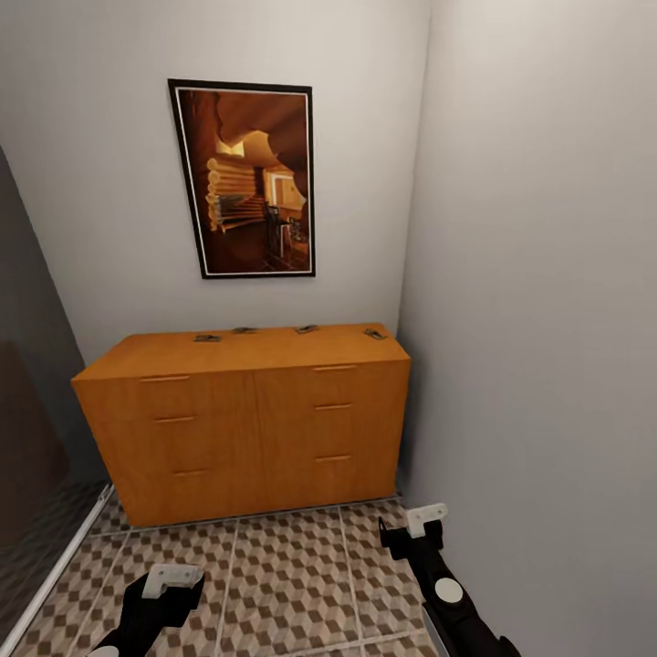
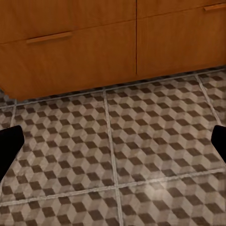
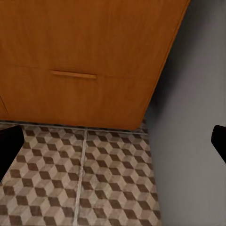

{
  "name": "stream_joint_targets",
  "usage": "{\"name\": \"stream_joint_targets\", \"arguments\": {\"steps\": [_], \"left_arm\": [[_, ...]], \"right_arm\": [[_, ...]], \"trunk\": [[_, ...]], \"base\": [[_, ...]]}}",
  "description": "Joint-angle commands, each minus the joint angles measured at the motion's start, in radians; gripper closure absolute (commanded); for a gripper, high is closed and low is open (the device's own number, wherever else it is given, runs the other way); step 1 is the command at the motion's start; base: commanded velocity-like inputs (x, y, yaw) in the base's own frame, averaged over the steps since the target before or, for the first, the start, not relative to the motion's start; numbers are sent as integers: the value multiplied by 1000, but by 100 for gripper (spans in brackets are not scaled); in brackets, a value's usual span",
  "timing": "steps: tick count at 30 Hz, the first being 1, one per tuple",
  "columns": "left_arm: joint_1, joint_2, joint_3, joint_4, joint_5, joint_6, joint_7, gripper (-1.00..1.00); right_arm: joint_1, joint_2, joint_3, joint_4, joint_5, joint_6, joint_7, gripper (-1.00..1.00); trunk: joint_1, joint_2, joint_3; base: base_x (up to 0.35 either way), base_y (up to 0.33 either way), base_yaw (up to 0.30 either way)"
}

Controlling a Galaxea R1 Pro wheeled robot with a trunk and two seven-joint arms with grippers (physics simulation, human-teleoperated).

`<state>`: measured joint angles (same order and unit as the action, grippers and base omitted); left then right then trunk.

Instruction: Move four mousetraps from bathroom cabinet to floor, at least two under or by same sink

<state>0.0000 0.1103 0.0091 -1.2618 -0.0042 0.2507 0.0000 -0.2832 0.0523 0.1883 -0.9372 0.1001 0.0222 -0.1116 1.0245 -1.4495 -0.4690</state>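
Framed brown picture (image 1: 245, 179) on the pale wall (image 1: 100, 210) above.

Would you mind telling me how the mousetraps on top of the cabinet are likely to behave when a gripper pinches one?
The mousetraps look tiny and flat on the cabinet, so probably light and stiff. They may slide rather than tip, and seem awkward to pinch.

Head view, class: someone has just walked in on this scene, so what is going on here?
A two-armed robot faces the cabinet in a corner. Four mousetraps lie in a row along the back of its top, untouched. The left gripper and right gripper hang low over the bathroom floor, both open and empty, short of the drawer fronts. Nothing has been picked up yet. A framed picture hangs above.
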Motion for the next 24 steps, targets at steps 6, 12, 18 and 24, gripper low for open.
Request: {"name": "stream_joint_targets", "arguments": {"steps": [6, 12, 18, 24], "left_arm": [[0, 0, 0, -2, 0, 5, 0, -100], [0, 1, 0, -2, 0, 5, 0, -100], [0, 1, 0, -2, 0, 5, -1, -100], [0, 1, 0, -2, 0, 5, -1, -100]], "right_arm": [[-1, 0, 2, 0, 10, 2, -7, -100], [-1, 0, 2, 0, 10, 2, -7, -100], [-1, 0, 2, 0, 10, 2, -7, -100], [-1, 0, 2, 0, 10, 2, -7, -100]], "trunk": [[0, 0, -1], [0, 0, -1], [0, 0, -1], [0, 0, -1]], "base": [[247, 103, 0], [221, 177, 0], [122, 118, 0], [24, 24, 0]]}}
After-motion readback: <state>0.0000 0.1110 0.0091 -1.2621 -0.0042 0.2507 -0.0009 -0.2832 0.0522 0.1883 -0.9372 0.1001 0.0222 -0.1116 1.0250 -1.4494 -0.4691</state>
